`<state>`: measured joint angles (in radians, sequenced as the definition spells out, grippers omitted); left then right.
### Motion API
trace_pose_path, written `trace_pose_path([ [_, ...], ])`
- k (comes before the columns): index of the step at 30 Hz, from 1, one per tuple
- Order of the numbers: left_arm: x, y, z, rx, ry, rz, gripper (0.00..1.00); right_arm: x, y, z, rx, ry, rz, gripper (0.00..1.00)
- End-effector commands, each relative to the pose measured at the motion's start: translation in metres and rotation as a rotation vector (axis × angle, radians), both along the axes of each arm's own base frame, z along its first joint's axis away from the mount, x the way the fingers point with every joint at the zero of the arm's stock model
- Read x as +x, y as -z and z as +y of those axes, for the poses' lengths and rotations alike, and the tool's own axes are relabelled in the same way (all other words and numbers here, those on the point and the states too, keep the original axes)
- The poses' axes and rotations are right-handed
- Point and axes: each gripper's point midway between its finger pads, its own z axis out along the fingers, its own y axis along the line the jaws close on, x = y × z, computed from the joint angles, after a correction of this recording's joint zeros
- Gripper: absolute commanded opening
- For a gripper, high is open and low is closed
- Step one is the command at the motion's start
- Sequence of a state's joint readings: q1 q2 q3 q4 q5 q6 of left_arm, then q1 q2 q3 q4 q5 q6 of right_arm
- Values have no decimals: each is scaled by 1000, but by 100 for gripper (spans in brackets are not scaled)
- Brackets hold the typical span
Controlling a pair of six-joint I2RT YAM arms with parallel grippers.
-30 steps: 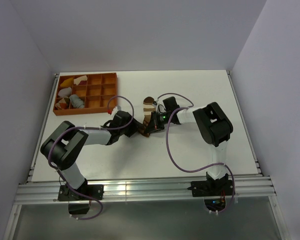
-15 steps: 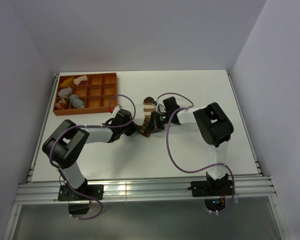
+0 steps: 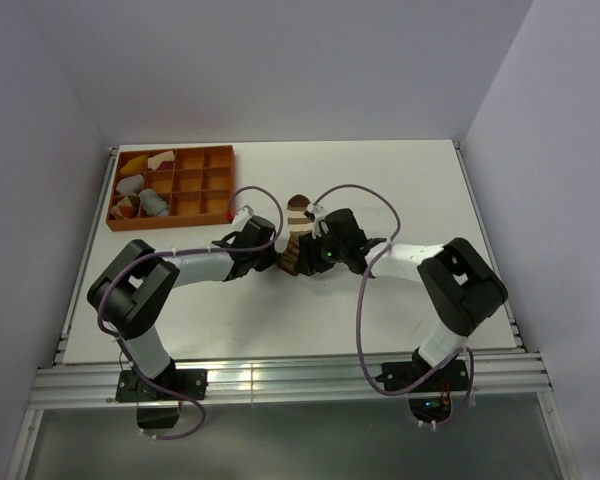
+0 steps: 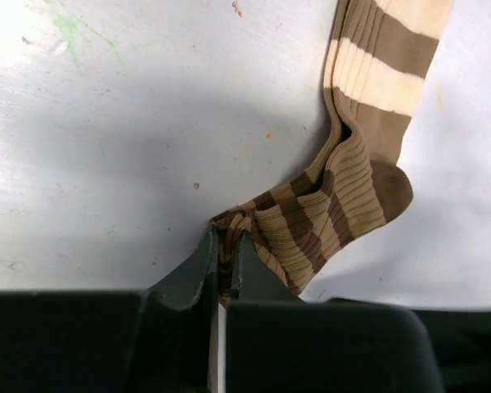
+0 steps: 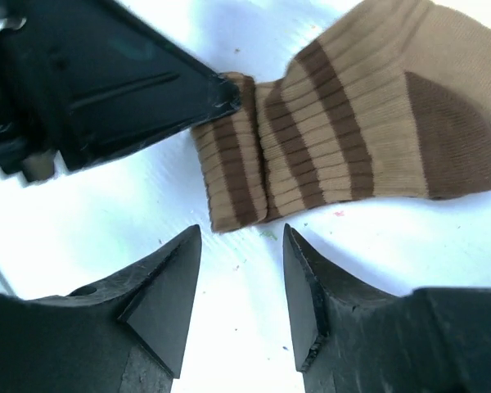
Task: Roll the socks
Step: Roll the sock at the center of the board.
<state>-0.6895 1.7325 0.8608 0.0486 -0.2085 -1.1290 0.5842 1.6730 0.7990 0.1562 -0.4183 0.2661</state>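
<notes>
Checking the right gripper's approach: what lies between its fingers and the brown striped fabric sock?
Only bare white table, seen in the right wrist view, separates the right gripper from the brown striped fabric sock.

Tan sock (image 4: 327, 213) striped cream and dark brown; orange tray (image 3: 170, 223).

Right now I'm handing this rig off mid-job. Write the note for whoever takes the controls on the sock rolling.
Left gripper: jaws shut, pinching a folded end of the brown ribbed sock with pale stripes, which lies mid-way across the white table.
Right gripper: jaws open and empty, poised beside that folded end, not gripping it.
Grey sock: sits in a compartment of the orange divided tray at far left.
Done: only a first fold at one end of the brown sock; the rest lies flat.
Left: finish rolling the brown sock.
</notes>
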Motion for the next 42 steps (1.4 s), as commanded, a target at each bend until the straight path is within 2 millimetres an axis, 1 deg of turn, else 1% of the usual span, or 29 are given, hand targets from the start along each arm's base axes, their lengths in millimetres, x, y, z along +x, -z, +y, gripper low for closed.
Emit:
trace_pose_path([
  [1,-23,27,30,198,35,98,0,12,-13,-5,-90,6,-251,52],
  [2,-23,26,31,207,36,98,0,16,-21,-3,-114,16,-333,52],
  [3,-23,26,32,221,47,97,0,15,-23,-3,-129,18,-368,53],
  [4,-22,23,32,228,52,95,0,9,-17,-6,-154,16,-390,54],
  [5,-21,23,32,235,59,97,0,10,-27,-2,-162,24,-463,54],
  [7,-19,19,29,243,77,90,0,8,-29,-2,-168,36,-524,54],
  [8,-20,20,30,254,82,102,0,8,-33,-3,-178,55,-552,55],
  [9,-20,20,30,261,93,100,0,3,-32,-2,-193,29,-581,55],
  [11,-20,19,27,258,110,107,0,3,-40,1,-188,40,-634,55],
  [12,-20,18,26,260,118,108,0,4,-41,1,-200,54,-651,56],
  [13,-18,16,24,260,124,105,0,0,-41,4,-205,53,-666,57],
  [14,-19,17,23,260,133,112,0,0,-45,8,-191,57,-693,57],
  [18,-18,13,24,289,158,118,0,-5,-42,21,-213,30,-731,57],
  [19,-16,10,22,289,161,111,0,-5,-40,25,-218,20,-731,57],
  [22,-15,10,20,298,178,119,0,-9,-43,38,-216,-7,-757,57],
  [23,-16,12,20,298,182,125,0,-12,-38,42,-231,-28,-753,57],
  [25,-16,13,17,289,194,130,0,-11,-41,49,-227,-34,-767,57],
  [26,-16,14,16,288,198,133,0,-12,-36,50,-245,-42,-770,57],
  [28,-17,16,13,280,211,142,0,-11,-35,54,-250,-46,-782,56],
  [29,-18,16,12,277,214,146,0,-10,-29,55,-271,-55,-780,56],
  [32,-18,17,11,275,223,151,0,-9,-25,61,-290,-69,-794,54],
  [35,-18,17,9,274,229,152,0,-10,-14,62,-330,-77,-792,52],
  [37,-19,19,8,269,235,157,0,-10,-5,63,-357,-83,-787,50],
  [39,-19,19,6,261,235,158,0,-9,-2,64,-367,-78,-784,47],
  [40,-19,20,6,260,237,161,0,-8,8,60,-400,-81,-769,45],
  [41,-20,20,5,255,240,164,0,-8,11,60,-409,-78,-764,44],
  [42,-20,21,4,253,239,164,0,-7,13,60,-415,-76,-760,40],
])
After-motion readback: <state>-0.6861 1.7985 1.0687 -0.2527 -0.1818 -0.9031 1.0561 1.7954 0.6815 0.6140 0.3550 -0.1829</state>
